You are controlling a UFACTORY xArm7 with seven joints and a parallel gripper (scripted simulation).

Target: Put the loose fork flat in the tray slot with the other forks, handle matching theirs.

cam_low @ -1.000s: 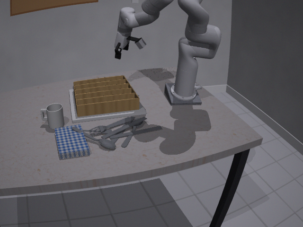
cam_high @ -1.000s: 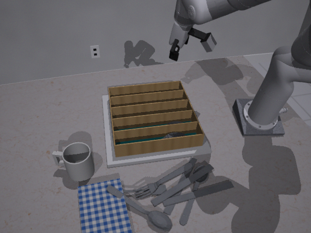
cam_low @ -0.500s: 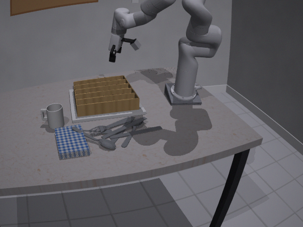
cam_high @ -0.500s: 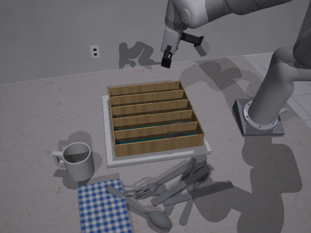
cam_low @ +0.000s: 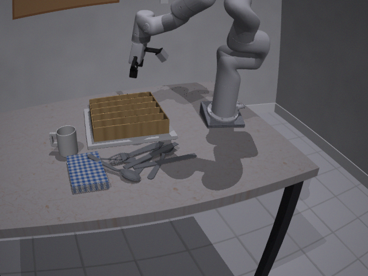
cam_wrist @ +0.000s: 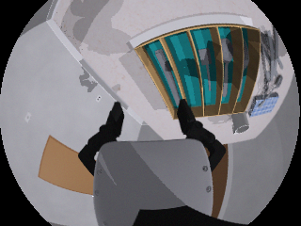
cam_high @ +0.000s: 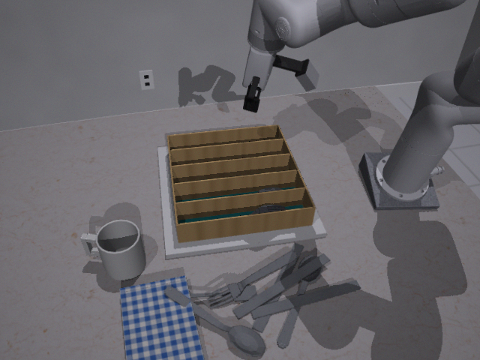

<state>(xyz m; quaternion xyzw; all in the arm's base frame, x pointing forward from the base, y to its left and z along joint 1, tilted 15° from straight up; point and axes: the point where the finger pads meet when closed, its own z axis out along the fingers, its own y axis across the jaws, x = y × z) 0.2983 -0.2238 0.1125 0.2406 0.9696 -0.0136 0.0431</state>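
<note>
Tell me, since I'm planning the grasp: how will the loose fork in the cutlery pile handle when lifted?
The grey metal fork looks stiff, thin and flat, so probably slippery. It lies tangled among other cutlery, so lifting may drag neighbours. The open tool hangs far above.

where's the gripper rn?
In the top view the gripper hangs open and empty in the air beyond the far edge of the wooden tray, well away from the cutlery pile on the tray's near side.
</note>
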